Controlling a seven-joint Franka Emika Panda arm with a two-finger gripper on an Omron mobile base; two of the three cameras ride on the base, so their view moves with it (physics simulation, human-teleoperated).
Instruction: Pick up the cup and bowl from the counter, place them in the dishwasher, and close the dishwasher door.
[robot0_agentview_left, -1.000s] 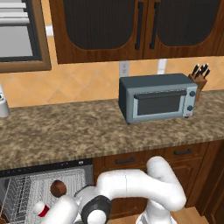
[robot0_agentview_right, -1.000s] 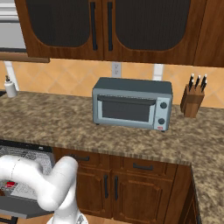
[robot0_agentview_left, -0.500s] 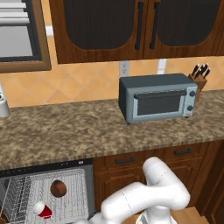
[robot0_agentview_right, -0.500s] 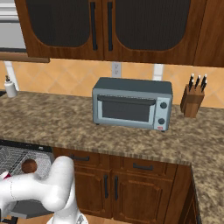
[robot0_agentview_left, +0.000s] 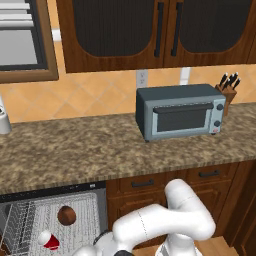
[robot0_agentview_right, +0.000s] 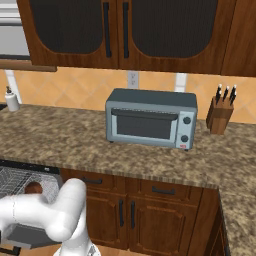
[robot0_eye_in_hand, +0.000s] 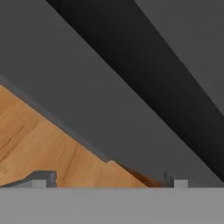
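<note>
The arm has pulled rightward, so the red cup (robot0_agentview_left: 48, 240) and the brown bowl (robot0_agentview_left: 66, 215) now lie uncovered on the white rack of the open dishwasher (robot0_agentview_left: 75, 189). The cup lies on its side near the front of the rack, and the bowl sits a little behind it, apart from it. From the right base view the bowl (robot0_agentview_right: 33, 188) peeks out just above the white arm.

Both dishes look loaded, so closing the dishwasher door (robot0_eye_in_hand: 87, 100) is what remains. The hand view sits very close to that grey panel, with its dark handle bar (robot0_eye_in_hand: 157, 74) crossing above and wooden floor (robot0_eye_in_hand: 39, 140) below. Whether the fingers are spread or pinched cannot be told.

The risk, as I judge it, is a push that slides off the panel's edge, or lifts unevenly, so the door drops back or stops short of latching. The rack may also block the door if it stands too far out.

No brand, label or writing is readable; the toaster oven (robot0_agentview_left: 180, 116) on the counter (robot0_agentview_left: 75, 150) bears a small red label, too blurred to read, and the knife block none.
</note>
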